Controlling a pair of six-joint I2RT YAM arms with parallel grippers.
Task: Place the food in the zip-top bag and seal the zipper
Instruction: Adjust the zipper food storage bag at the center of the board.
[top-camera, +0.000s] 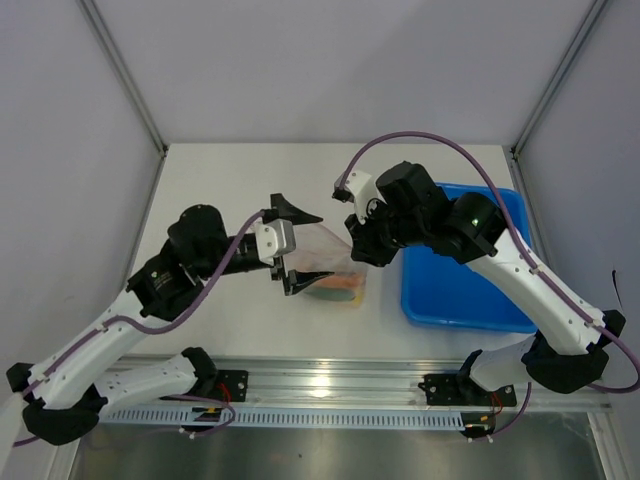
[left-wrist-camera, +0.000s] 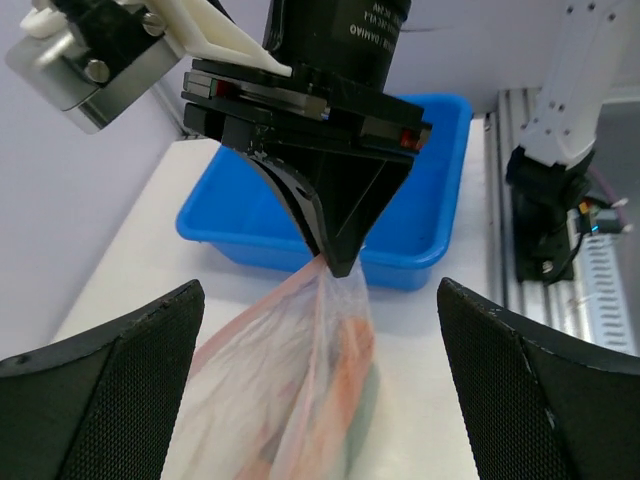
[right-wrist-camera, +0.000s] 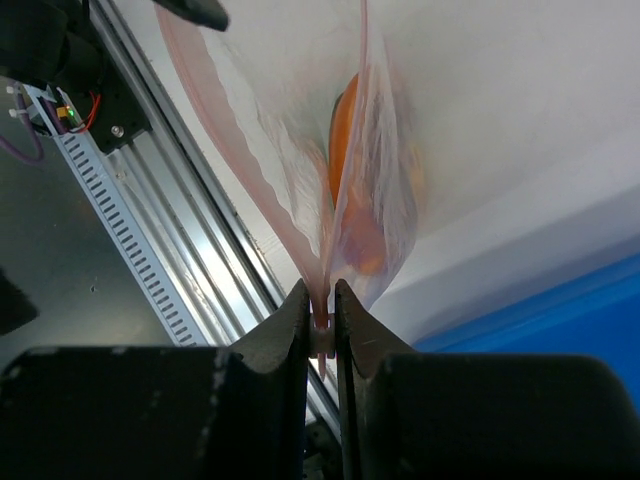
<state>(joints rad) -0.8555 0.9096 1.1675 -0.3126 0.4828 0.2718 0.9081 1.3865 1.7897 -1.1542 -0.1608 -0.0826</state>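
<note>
Zip-top bag (right-wrist-camera: 385, 170) judged limp, light, slippery. Right gripper (right-wrist-camera: 320, 305) clamps its zipper (right-wrist-camera: 358, 90) end. Left gripper (left-wrist-camera: 320, 300) wide apart, empty.

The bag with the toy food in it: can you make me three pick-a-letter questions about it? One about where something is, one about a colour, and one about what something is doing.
1. Where does the blue tray sit?
A) beside the right arm
B) beside the left arm
C) on the metal rail

2. What colour is the food piece that shows through the bag?
A) purple
B) orange
C) white

3. What is the right tool doing?
A) hanging wide open
B) gripping the tray
C) pinching the bag's edge

Answers:
1 A: in the top view the tray lies on the right arm's side of the table.
2 B: an orange piece shows through the clear plastic.
3 C: the tool is closed on the bag's edge with no gap.
</note>
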